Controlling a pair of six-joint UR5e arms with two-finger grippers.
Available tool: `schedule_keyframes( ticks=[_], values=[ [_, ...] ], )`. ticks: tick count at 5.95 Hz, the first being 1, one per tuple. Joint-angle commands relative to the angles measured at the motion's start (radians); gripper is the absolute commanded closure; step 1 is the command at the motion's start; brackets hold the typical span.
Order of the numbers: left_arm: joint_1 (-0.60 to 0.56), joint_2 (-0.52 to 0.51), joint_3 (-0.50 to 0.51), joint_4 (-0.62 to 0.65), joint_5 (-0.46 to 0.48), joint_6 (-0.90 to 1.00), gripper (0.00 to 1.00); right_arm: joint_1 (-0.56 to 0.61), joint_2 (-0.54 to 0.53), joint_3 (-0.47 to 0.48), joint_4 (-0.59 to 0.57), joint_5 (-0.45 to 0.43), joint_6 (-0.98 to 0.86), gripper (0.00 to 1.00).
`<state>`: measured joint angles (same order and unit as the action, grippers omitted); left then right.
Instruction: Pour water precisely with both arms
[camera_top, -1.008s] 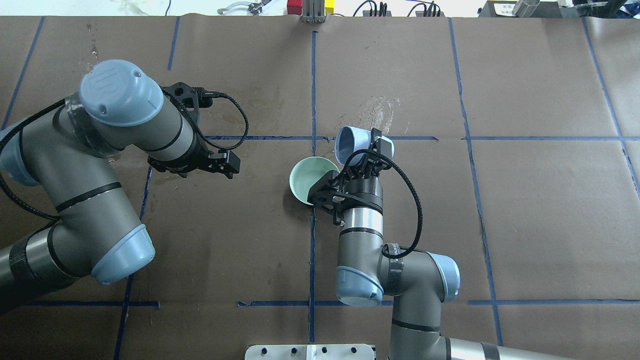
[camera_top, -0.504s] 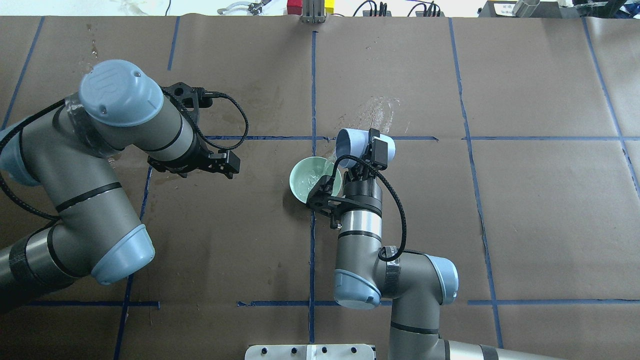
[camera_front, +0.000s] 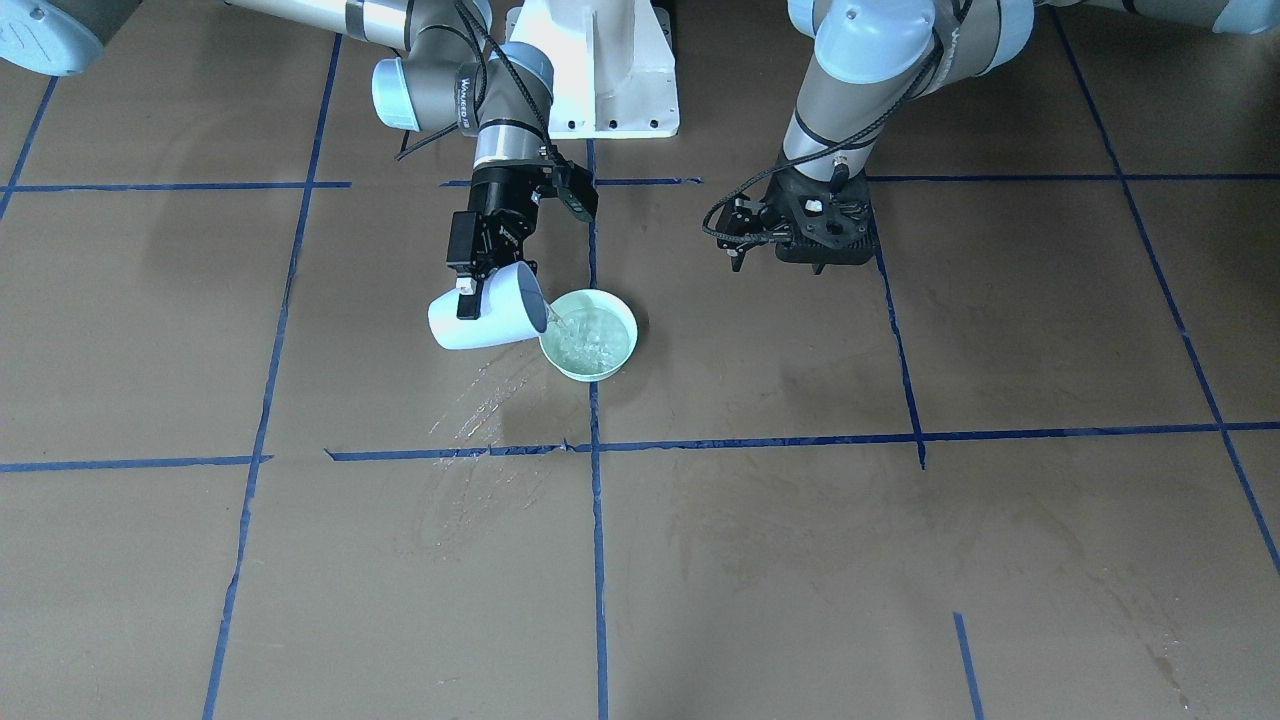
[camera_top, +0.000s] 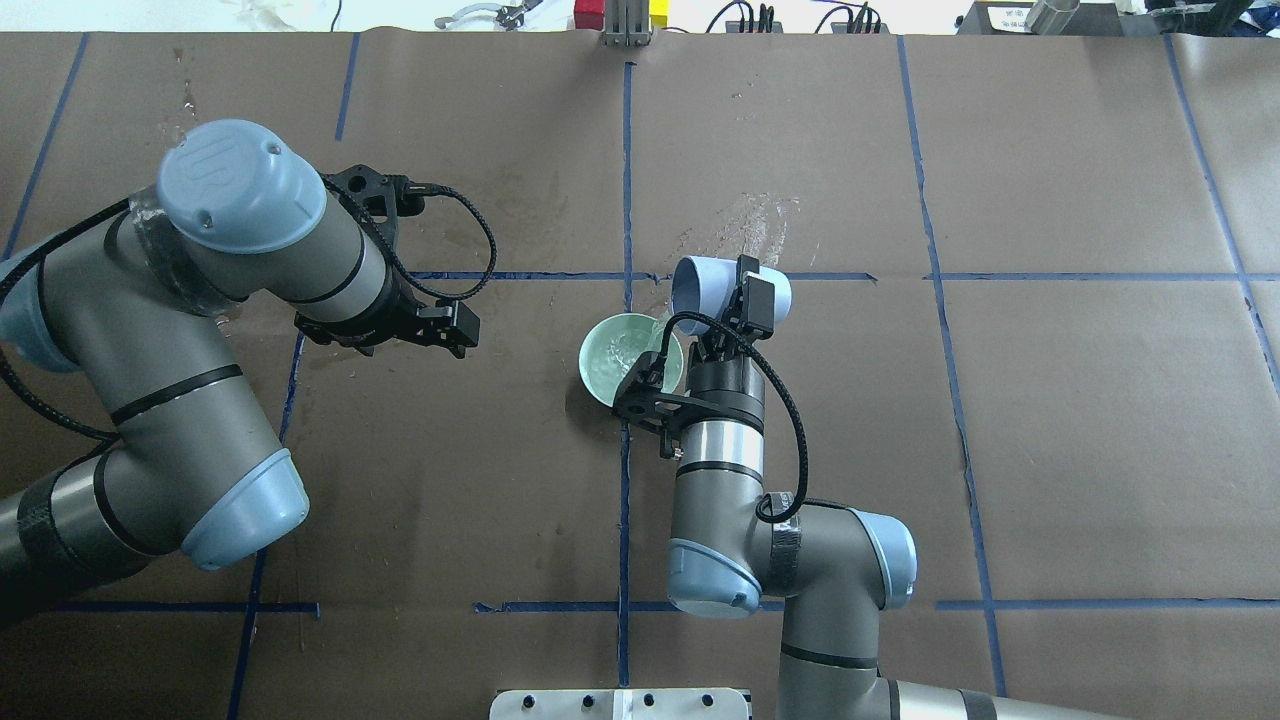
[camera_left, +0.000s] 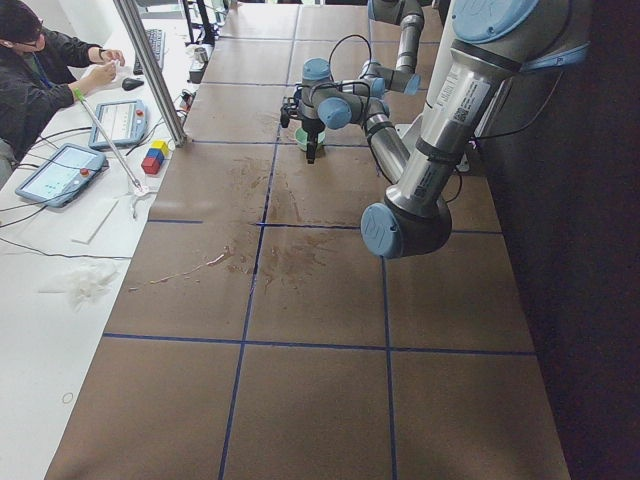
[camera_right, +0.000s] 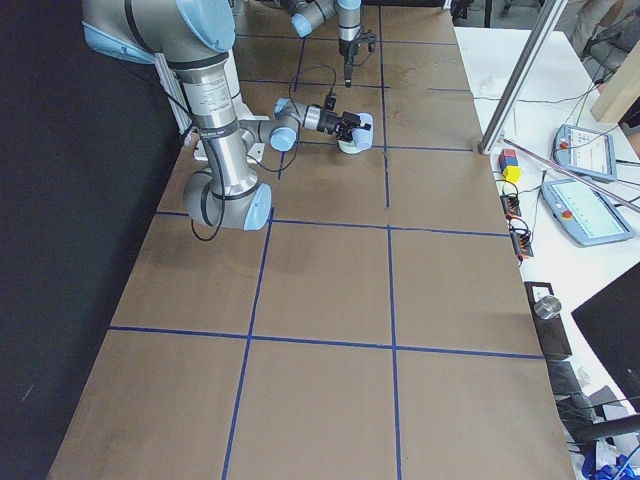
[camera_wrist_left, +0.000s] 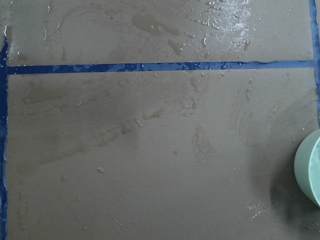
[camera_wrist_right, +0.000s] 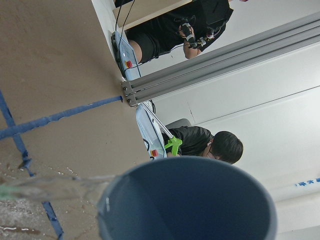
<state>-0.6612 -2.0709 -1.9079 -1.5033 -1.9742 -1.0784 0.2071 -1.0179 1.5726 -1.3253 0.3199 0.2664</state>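
Note:
My right gripper (camera_front: 480, 290) is shut on a pale blue cup (camera_front: 485, 318), held tipped with its mouth over a mint-green bowl (camera_front: 590, 375). A thin stream of water runs from the cup's lip into the bowl, where rippled water (camera_front: 590, 338) lies. From overhead, the cup (camera_top: 705, 285) sits just beyond the bowl (camera_top: 590, 362). The right wrist view shows the cup's rim (camera_wrist_right: 190, 200) and the stream (camera_wrist_right: 50, 187). My left gripper (camera_front: 815, 235) hangs over bare table beside the bowl, holding nothing; it is open. Its wrist view shows the bowl's edge (camera_wrist_left: 310, 167).
Brown paper with blue tape lines covers the table. Wet streaks (camera_front: 480, 400) lie beside the bowl, with more wet marks (camera_wrist_left: 150, 22) under my left wrist. The white pedestal (camera_front: 600, 70) stands at the robot's edge. An operator (camera_left: 40, 70) with tablets sits beyond the far edge.
The right gripper has tipped the cup further over the bowl and water has begun to flow; the bowl, dry a second ago, now holds water. The left arm has not moved.

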Motion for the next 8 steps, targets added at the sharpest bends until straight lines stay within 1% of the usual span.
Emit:
schedule_keyframes(
  ticks=[1, 7, 8],
  values=[
    [0.000, 0.000, 0.000, 0.000, 0.000, 0.000, 0.00, 0.000, 0.001, 0.001, 0.000, -0.007, -0.015, 1.00],
    [0.000, 0.000, 0.000, 0.000, 0.000, 0.000, 0.00, -0.002, 0.001, 0.000, 0.000, -0.007, -0.015, 1.00],
    [0.000, 0.000, 0.000, 0.000, 0.000, 0.000, 0.00, -0.003, 0.021, 0.000, 0.002, -0.009, -0.012, 1.00]
  ],
)
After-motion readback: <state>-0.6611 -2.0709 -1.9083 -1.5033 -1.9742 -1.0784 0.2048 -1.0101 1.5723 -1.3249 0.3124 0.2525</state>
